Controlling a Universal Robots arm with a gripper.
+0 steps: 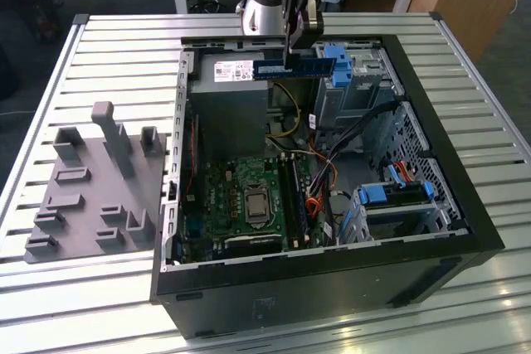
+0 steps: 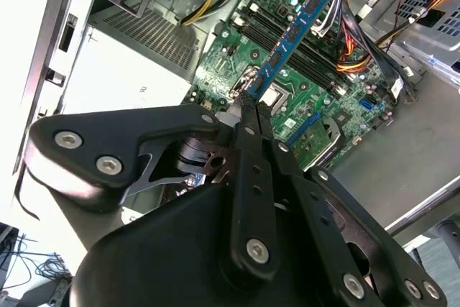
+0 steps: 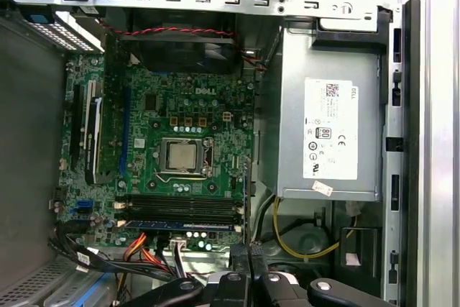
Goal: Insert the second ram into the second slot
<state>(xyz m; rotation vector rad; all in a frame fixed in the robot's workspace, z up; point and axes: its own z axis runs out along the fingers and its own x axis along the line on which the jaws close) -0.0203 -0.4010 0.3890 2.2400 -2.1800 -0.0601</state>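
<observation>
The gripper is clamping the second ram, holding it in the air over the open computer case. The blue stick is hanging level, well above the motherboard's memory slots.
</observation>
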